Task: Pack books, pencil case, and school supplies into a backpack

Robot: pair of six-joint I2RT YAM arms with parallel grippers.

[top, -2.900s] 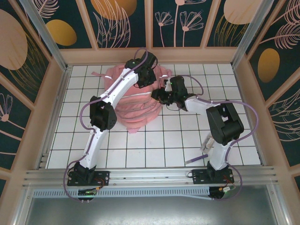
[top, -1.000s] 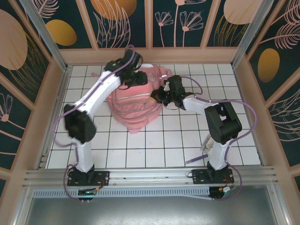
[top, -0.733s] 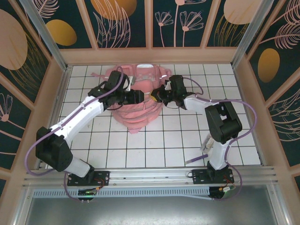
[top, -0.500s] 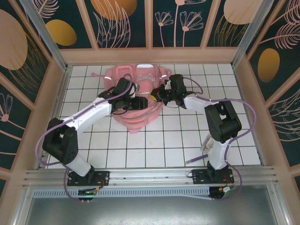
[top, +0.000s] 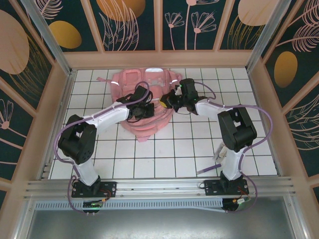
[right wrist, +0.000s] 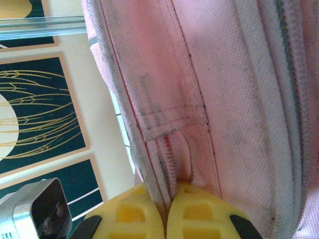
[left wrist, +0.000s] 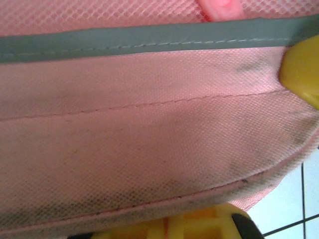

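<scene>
1. Pink backpack point(top: 132, 79) sits at the 12 o'clock end of the tiled table point(top: 199, 144).
2. Right gripper point(right wrist: 167, 211) is at the backpack's 3 o'clock edge, yellow pads pinched tight on a fabric fold by the zipper point(right wrist: 167, 152).
3. Left gripper point(left wrist: 167, 226) is over the backpack's front, fingers closed together against a seamed edge. Can't tell if any fabric's caught.
</scene>
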